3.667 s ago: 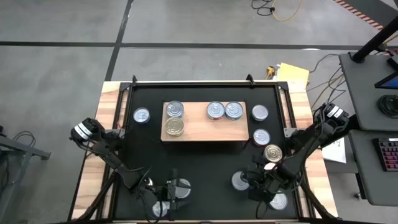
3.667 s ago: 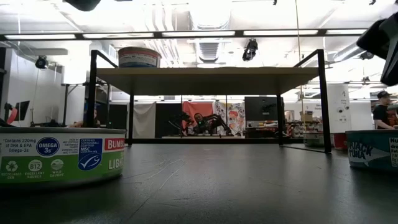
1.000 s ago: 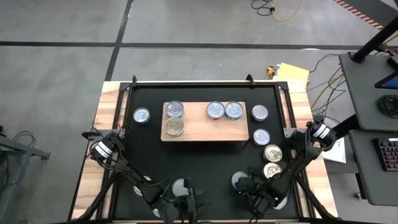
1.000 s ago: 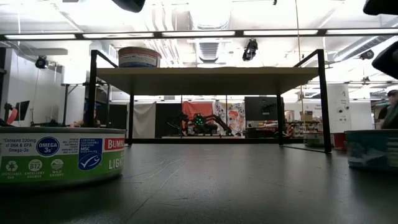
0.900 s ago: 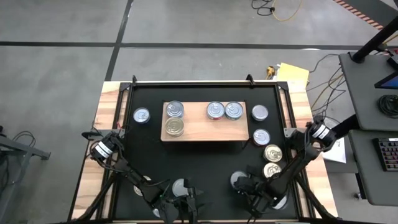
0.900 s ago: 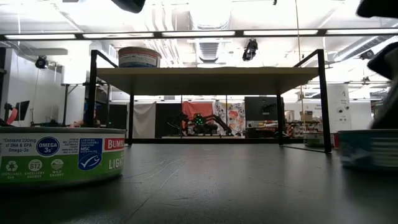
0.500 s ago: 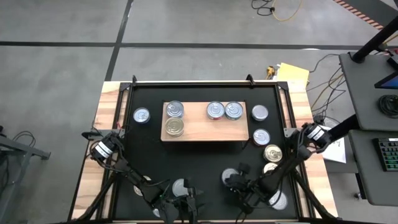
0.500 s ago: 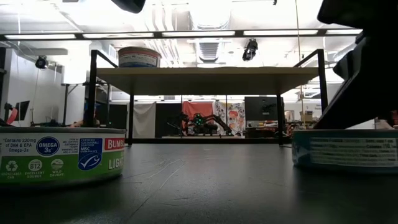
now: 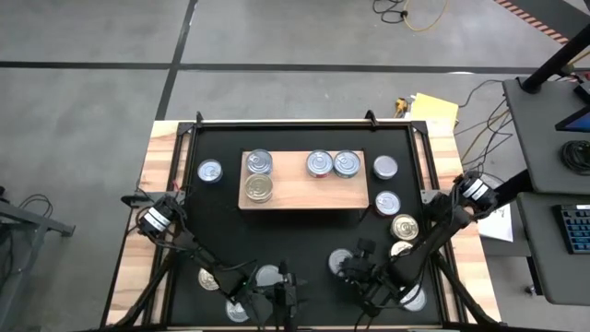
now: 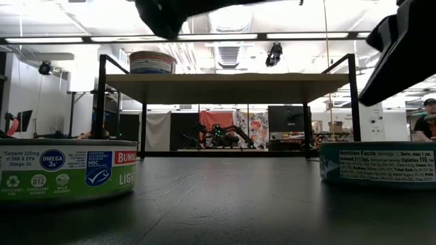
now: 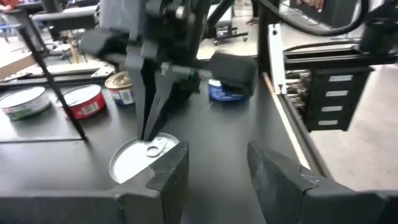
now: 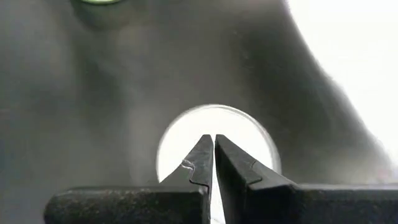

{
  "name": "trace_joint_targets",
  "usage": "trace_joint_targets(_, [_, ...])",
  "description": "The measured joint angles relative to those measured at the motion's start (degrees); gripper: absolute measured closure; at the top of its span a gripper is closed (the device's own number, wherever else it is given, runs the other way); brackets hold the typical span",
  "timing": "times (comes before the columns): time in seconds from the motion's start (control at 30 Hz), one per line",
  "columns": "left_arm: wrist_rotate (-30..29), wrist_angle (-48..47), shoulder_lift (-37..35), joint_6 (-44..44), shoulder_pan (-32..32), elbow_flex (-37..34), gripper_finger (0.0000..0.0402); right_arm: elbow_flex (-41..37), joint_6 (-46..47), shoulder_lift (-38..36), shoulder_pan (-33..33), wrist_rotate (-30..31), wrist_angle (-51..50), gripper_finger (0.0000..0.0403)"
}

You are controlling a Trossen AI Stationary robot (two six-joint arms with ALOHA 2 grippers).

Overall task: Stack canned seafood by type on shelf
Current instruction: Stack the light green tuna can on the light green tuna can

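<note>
High view: the shelf [image 9: 304, 182] sits at upper centre of the black mat [image 9: 221, 235]. It carries four tins [image 9: 259, 162]: two at its left end, two right of centre. Loose tins lie left of the shelf, in a column down the right side and along the bottom edge. The left gripper [image 9: 277, 300] is at bottom centre beside a silver tin [image 9: 268, 276]. The right gripper [image 9: 355, 269] is at lower right, over another tin [image 9: 340, 261].

Low view: a green-labelled tin [image 10: 67, 170] stands at lower left and a teal-labelled tin [image 10: 377, 162] at lower right. The shelf spans the middle with one tin on its left end. Dark arm parts show at top and upper right.

Left wrist view: the left fingers [image 11: 166, 177] stand apart with nothing between them. Ahead, the right gripper's [image 11: 147, 127] closed tips point down onto a silver lid [image 11: 138, 160].

Right wrist view: the right fingers [image 12: 200, 163] are pressed together, empty, above a bright round lid [image 12: 249, 134] at centre.
</note>
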Motion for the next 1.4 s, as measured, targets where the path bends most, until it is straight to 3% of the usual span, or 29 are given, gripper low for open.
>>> trace_joint_targets(0.33, [3.43,-0.03,0.69,-0.78,2.89,0.09,0.0323,-2.92,13.63,-6.56,1.67,-1.25,-19.27,0.0394])
trace_joint_targets(0.53, [3.48,0.15,3.25,-3.16,4.69,0.09,0.0364,-8.72,19.23,-10.39,3.23,-1.34,-16.04,0.0394])
trace_joint_targets(0.77, [5.39,0.29,5.09,-3.55,6.50,1.65,0.0398,-14.35,18.70,-11.73,3.38,-1.30,-1.72,0.0394])
trace_joint_targets(1.0, [8.20,-0.46,8.30,-3.40,8.17,4.89,0.0401,-16.13,16.05,-11.47,3.29,-1.26,7.49,0.0394])
trace_joint_targets(1.4, [7.93,-1.32,8.58,-4.04,9.44,5.08,0.0401,-18.17,17.55,-11.48,3.03,-0.19,8.50,0.0394])
